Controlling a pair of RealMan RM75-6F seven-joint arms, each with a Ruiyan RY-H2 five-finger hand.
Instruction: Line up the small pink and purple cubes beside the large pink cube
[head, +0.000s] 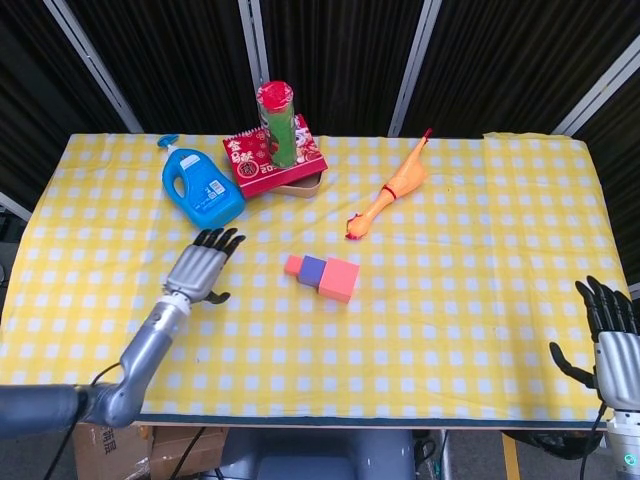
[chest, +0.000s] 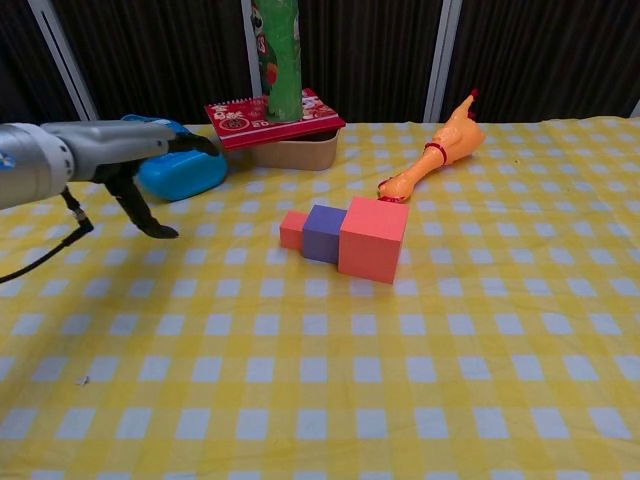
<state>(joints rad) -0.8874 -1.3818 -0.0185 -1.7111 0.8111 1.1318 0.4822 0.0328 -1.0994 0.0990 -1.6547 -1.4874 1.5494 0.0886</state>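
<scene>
A small pink cube (head: 293, 265) (chest: 293, 230), a small purple cube (head: 313, 270) (chest: 323, 232) and a large pink cube (head: 339, 279) (chest: 372, 238) stand touching in one row near the table's middle. My left hand (head: 202, 264) (chest: 140, 163) hovers well to the left of the row, fingers spread, holding nothing. My right hand (head: 613, 335) shows only in the head view, at the table's front right corner, fingers apart and empty.
A blue detergent bottle (head: 202, 187) (chest: 170, 160) lies at the back left, close behind my left hand. A red book on a shallow box (head: 277, 165) carries a green can (head: 277, 122). A rubber chicken (head: 391, 190) (chest: 437, 152) lies behind the cubes.
</scene>
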